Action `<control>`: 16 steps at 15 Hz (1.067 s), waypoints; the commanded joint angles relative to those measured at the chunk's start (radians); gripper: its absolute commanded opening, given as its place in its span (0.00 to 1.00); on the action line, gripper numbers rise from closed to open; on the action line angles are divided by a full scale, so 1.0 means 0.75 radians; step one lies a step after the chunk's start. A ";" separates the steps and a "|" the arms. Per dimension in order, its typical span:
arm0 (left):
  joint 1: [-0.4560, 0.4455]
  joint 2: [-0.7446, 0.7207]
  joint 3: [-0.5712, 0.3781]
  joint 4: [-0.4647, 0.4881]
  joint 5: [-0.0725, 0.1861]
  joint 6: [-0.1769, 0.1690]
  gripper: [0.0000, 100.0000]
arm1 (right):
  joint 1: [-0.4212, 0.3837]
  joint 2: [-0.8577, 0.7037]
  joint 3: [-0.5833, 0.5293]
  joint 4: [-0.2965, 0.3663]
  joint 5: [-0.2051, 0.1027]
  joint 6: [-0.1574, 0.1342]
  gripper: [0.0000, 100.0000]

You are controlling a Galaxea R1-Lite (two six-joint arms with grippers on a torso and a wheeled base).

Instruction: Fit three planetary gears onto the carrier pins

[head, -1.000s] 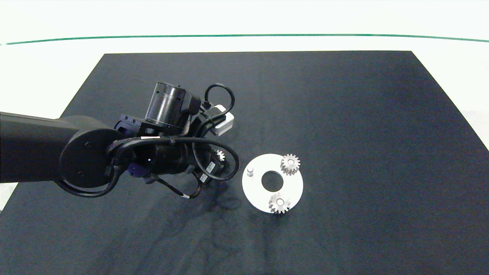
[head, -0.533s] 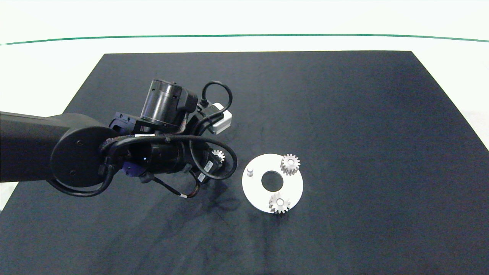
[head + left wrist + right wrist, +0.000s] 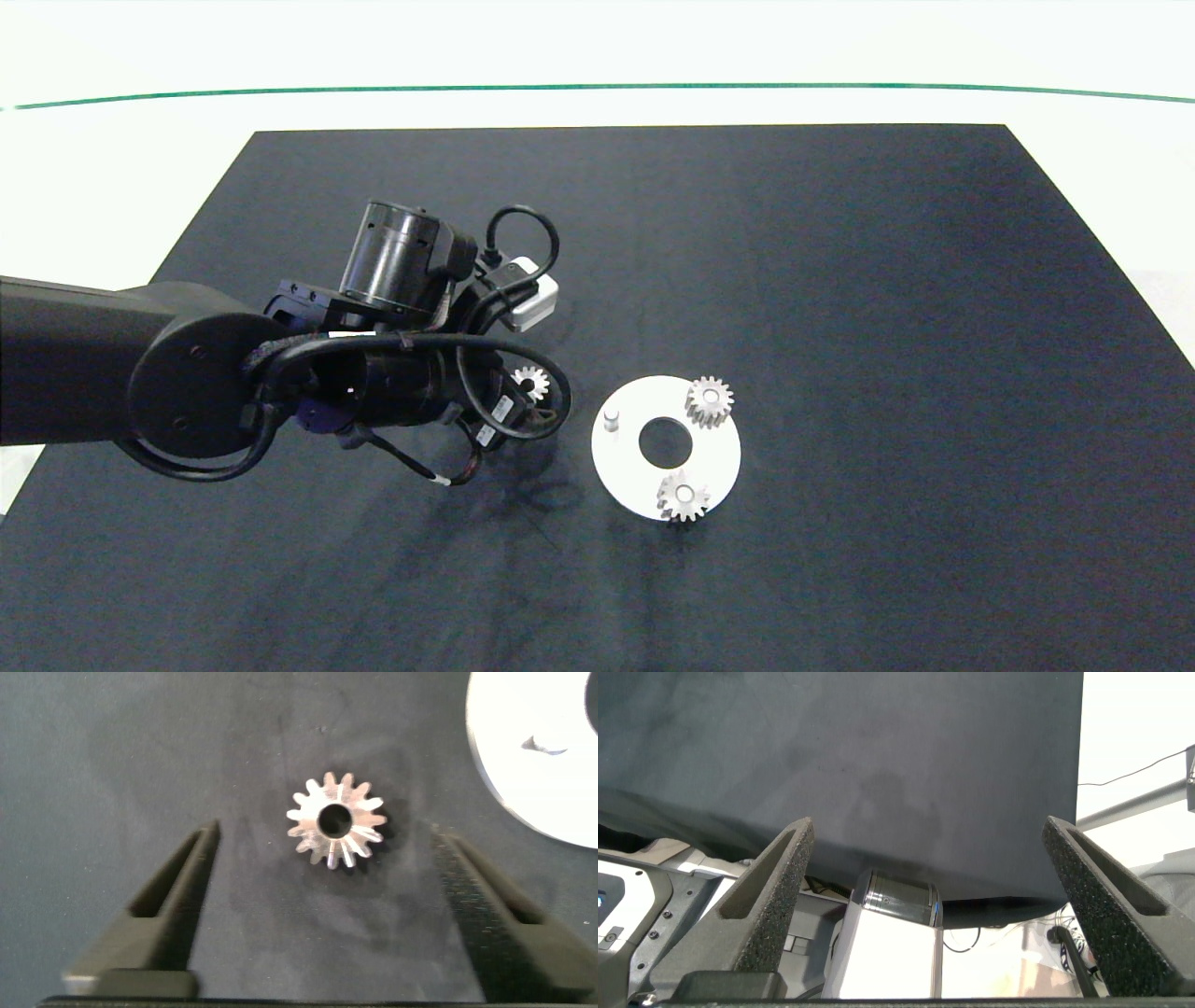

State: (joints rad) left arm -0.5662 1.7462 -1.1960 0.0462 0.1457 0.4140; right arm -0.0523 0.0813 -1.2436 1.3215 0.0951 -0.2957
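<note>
A white carrier disc (image 3: pixel 719 455) lies on the black mat, with a large centre hole. Two silvery gears sit on its pins, one at the far right (image 3: pixel 709 401) and one at the near edge (image 3: pixel 682 496). A bare carrier pin (image 3: pixel 611 417) stands at its left. A loose gear (image 3: pixel 530 382) (image 3: pixel 335 819) lies flat on the mat just left of the disc. My left gripper (image 3: pixel 327 835) hovers over it, open, one finger (image 3: pixel 177 891) on each side and neither touching it. The disc's edge (image 3: pixel 533 756) shows in the left wrist view. My right gripper (image 3: pixel 929 835) is open and empty, off the mat's edge.
The black mat (image 3: pixel 840 280) covers most of the white table, with wide bare room to the right and behind the disc. The left arm and its cables (image 3: pixel 280 373) cover the mat's left middle. The robot's own base (image 3: pixel 892 943) shows below the right gripper.
The left arm has drawn slightly back to the left, uncovering more of the loose gear in the head view. The disc and its two mounted gears have stayed put.
</note>
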 commanded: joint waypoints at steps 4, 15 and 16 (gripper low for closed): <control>0.000 0.026 -0.003 0.000 -0.002 -0.065 0.94 | 0.000 0.006 -0.003 0.009 0.002 -0.002 1.00; -0.004 0.067 0.009 -0.072 -0.004 -0.129 0.72 | 0.002 0.000 -0.007 0.011 0.000 -0.002 1.00; -0.004 0.073 0.012 -0.082 -0.004 -0.129 0.70 | 0.004 0.000 -0.007 0.011 0.000 -0.002 1.00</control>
State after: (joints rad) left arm -0.5689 1.7885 -1.1891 -0.0164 0.1413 0.3160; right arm -0.0504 0.0826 -1.2487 1.3223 0.0943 -0.2957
